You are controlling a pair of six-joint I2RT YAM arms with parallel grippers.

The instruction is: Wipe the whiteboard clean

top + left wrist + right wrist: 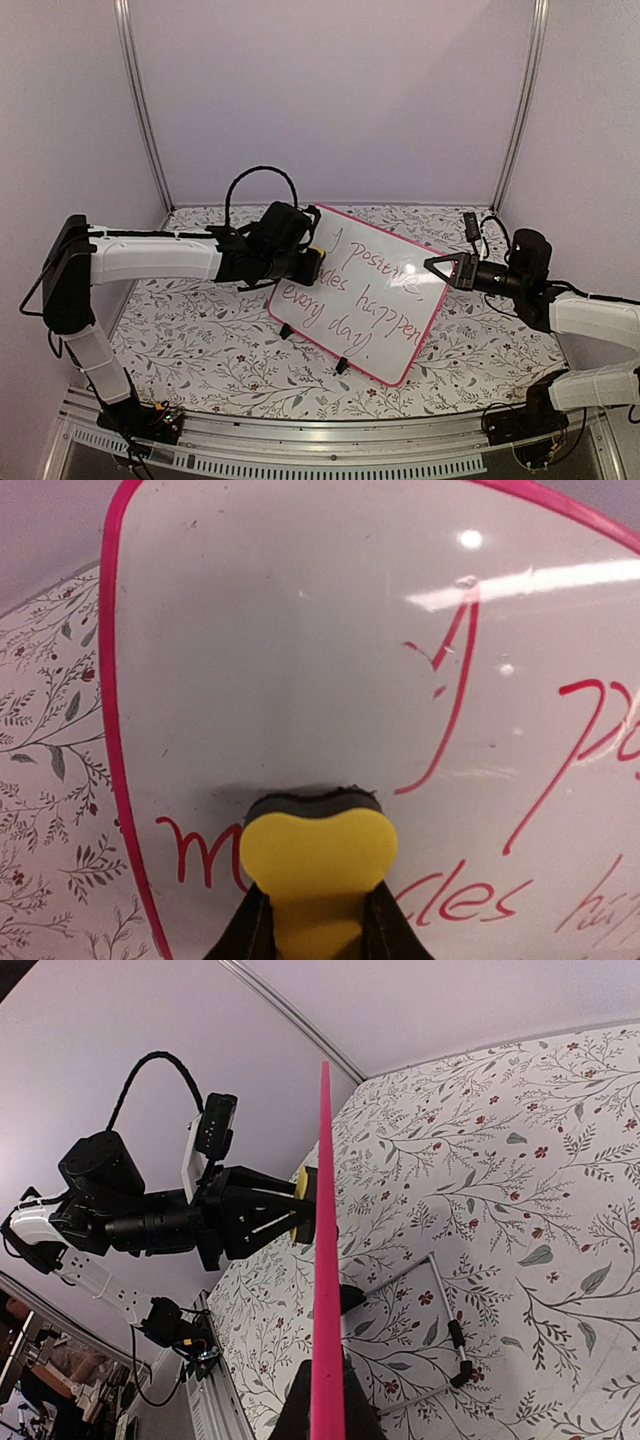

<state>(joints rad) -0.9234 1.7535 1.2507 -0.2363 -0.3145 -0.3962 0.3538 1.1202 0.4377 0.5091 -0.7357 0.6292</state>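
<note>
The left pincer is closed narrow on a yellow eraser, whose dark pad presses against the whiteboard near its left edge, just above the first letters of the second line of red handwriting. The right pincer is clamped on the board's thin pink frame at its right side. The whiteboard stands propped on two black clip feet around the middle of the floral worktop, between the two arms, its written face turned toward the near side.
</note>
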